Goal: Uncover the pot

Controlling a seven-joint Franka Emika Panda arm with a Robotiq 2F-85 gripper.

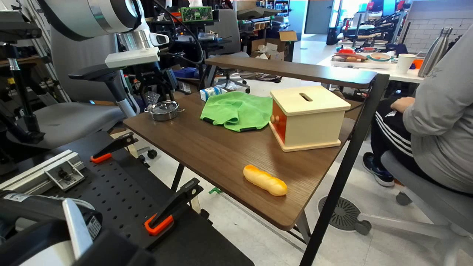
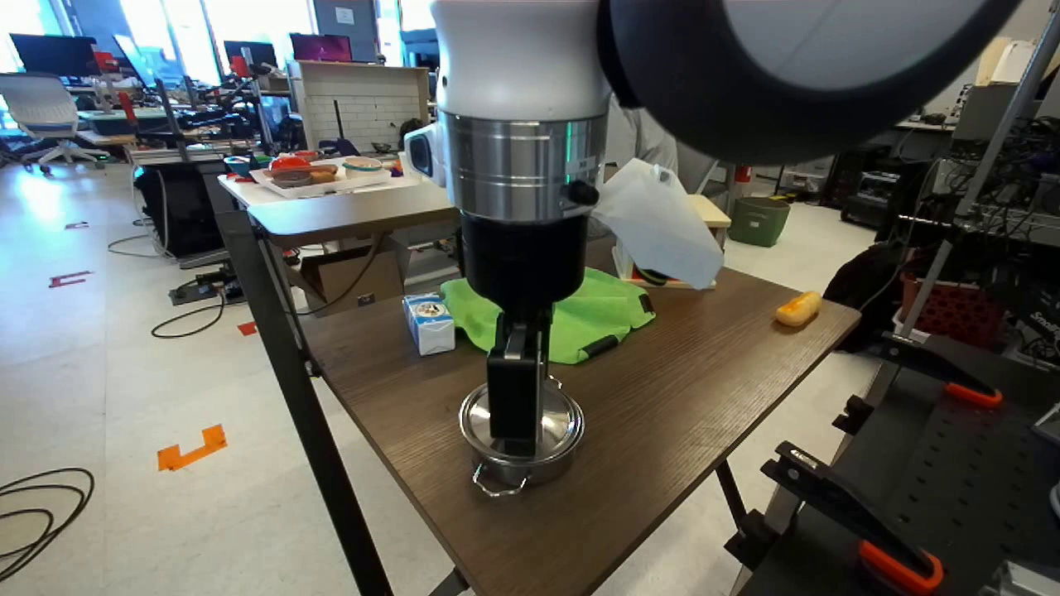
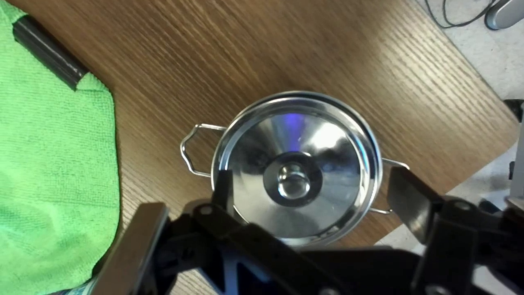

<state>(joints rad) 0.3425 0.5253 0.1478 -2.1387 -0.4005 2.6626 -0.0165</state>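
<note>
In the wrist view, a green microfiber cloth lies left of the Robotiq gripper, whose fingers stand wide apart above the stainless-steel pot, its lid on and the round knob showing between them.

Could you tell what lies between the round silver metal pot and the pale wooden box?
Between the pot and the box lies a rumpled green fabric cloth on the brown wood-grained table, as an exterior view shows.
</note>
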